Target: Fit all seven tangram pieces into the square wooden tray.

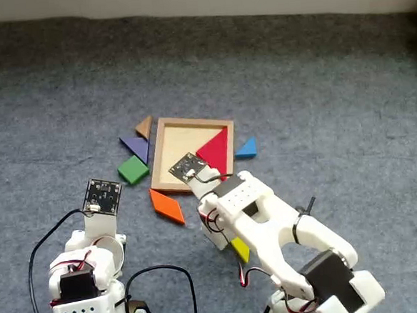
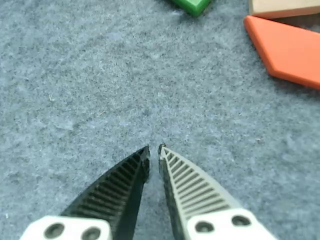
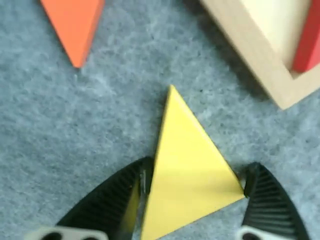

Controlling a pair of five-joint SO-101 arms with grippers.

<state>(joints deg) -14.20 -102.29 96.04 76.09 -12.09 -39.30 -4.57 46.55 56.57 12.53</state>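
The square wooden tray lies mid-table with a red triangle in its right part. Around it lie a blue triangle, a tan triangle, a purple triangle, a green square and an orange parallelogram. My right gripper is open around the yellow triangle, with one finger against each side, just off the tray's corner. A sliver of the yellow triangle shows under the right arm. My left gripper is shut on nothing, over bare carpet short of the green square.
Grey carpet covers the whole table. The right arm's white body overhangs the area below the tray. The orange parallelogram lies between the two grippers. A pale wall edge runs along the far side.
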